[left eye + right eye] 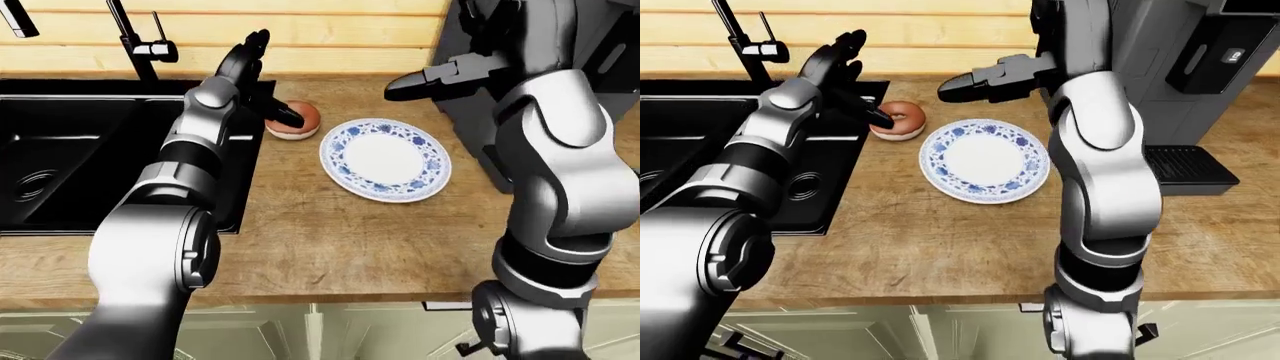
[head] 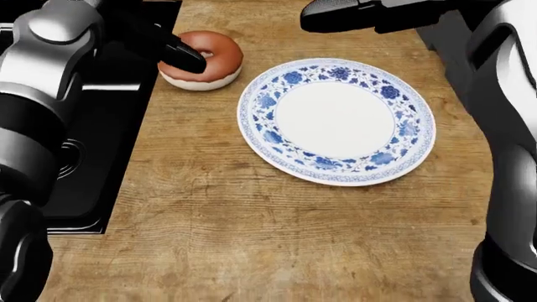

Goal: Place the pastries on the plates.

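On wooden counter (image 2: 252, 239) | doughnut (image 2: 220, 53): brown glaze, pale base, beside blue-patterned plate (image 2: 335, 119), near sink (image 1: 60, 165) | left hand (image 1: 262, 90) fingers spread, one fingertip above doughnut | right hand (image 2: 352, 14) unclenched above plate

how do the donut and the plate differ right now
The donut is thick, brown-glazed and ringed; the plate is flat, white with a blue floral rim, and much wider. The left hand has a finger over the donut; nothing lies on the plate. Both are round and rest on the wooden counter.
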`<state>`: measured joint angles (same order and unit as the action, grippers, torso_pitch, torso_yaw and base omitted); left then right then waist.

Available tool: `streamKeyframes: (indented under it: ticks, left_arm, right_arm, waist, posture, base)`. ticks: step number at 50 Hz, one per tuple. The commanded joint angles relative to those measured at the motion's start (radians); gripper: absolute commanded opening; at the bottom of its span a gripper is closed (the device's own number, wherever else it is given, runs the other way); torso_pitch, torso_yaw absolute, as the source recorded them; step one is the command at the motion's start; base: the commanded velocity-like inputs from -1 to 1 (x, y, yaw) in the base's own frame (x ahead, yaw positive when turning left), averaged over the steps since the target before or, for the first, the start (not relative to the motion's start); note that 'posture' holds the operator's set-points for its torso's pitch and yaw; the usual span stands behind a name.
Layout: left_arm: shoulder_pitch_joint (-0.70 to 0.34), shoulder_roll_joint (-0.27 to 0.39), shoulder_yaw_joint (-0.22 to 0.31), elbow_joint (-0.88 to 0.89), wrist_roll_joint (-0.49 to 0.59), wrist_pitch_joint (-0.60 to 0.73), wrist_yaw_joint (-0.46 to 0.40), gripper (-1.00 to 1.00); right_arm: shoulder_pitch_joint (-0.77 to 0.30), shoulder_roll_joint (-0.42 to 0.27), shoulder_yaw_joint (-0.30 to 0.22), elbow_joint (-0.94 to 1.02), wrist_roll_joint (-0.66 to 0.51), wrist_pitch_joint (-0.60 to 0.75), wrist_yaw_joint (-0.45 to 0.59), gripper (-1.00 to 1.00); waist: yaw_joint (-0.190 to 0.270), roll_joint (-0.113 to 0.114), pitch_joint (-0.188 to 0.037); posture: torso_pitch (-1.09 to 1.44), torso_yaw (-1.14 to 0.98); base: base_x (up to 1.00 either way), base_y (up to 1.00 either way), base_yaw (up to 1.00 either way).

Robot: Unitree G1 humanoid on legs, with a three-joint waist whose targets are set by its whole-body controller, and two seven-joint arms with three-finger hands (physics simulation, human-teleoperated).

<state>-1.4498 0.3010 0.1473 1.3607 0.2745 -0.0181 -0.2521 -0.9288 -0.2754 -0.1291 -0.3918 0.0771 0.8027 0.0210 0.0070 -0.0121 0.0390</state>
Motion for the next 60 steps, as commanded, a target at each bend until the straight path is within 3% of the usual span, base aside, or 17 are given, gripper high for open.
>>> streamKeyframes:
  ticks: [1,11,21,60]
  left_arm:
    - [-0.044,0.013,0.011,-0.039,-0.007,-0.026,0.022,1.0]
    - [-0.042,0.006,0.045,-0.026,-0.016,-0.034,0.136,1.0]
    - [-0.046,-0.008,0.057,-0.02,-0.023,-0.032,0.186,1.0]
    - [-0.007,-0.065,0.045,-0.013,0.026,-0.052,0.185,1.0]
  right_arm:
    - [-0.041,-0.012,-0.008,-0.021,0.001,0.0,-0.002,1.0]
    - [-0.075,-0.032,-0.015,-0.057,0.014,0.051,-0.002,1.0]
    - [-0.063,-0.037,-0.017,-0.07,0.019,0.056,-0.004,1.0]
    - [-0.044,-0.028,-0.013,-0.089,0.009,0.061,-0.001,1.0]
  waist:
    - [0.001,0.0,-0.029]
    - [0.0,0.003,-0.019]
    - [-0.001,0.005,-0.013]
    - [-0.001,0.001,0.022]
  posture:
    - [0.02,0.0]
    - [0.03,0.0]
    - [0.05,0.0]
    - [0.1,0.0]
  base:
    - [0.0,0.0,0.0]
    - [0.0,0.0,0.0]
    - [0.0,0.0,0.0]
    - [0.0,0.0,0.0]
